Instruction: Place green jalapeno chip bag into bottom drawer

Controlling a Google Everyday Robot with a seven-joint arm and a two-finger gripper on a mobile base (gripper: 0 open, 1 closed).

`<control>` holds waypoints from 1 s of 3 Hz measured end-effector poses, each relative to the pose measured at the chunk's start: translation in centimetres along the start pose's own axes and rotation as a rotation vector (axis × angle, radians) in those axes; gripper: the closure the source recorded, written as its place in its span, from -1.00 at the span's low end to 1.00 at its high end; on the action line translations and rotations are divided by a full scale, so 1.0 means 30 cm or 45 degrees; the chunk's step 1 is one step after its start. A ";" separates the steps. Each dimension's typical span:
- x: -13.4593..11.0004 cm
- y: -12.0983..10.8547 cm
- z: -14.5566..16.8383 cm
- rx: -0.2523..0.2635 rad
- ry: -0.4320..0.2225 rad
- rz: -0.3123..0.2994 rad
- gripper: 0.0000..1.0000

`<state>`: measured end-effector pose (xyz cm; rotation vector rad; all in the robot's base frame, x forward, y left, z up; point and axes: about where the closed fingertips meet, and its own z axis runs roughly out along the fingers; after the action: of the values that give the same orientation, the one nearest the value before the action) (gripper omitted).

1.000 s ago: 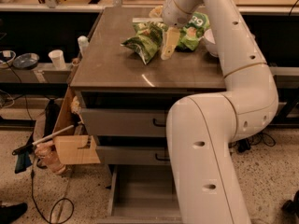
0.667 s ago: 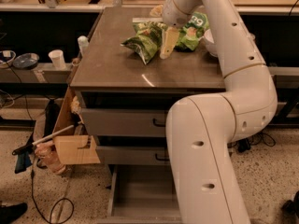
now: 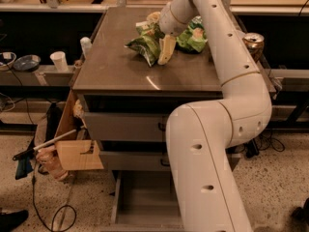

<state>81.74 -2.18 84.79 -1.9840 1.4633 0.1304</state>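
Nothing moves much: my gripper (image 3: 166, 51) stays at the green jalapeno chip bag (image 3: 144, 45). I cannot tell how its jaws stand. Probably light and slippery; pinch an edge.

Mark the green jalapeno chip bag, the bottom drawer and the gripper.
green jalapeno chip bag (image 3: 144, 46): camera view, crumpled left half.
bottom drawer (image 3: 142, 199): camera view, bare tray floor.
gripper (image 3: 165, 52): camera view, its tip, at the bag's right side.

End effector (image 3: 165, 53) by chip bag (image 3: 144, 45); bottom drawer (image 3: 143, 199) open
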 end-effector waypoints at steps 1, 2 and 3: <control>0.000 -0.001 0.009 0.000 -0.004 -0.004 -0.93; 0.000 -0.001 0.009 0.000 -0.004 -0.004 -0.48; 0.000 -0.001 0.009 0.000 -0.004 -0.004 -0.01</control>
<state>81.84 -2.02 84.59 -1.9851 1.4586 0.1320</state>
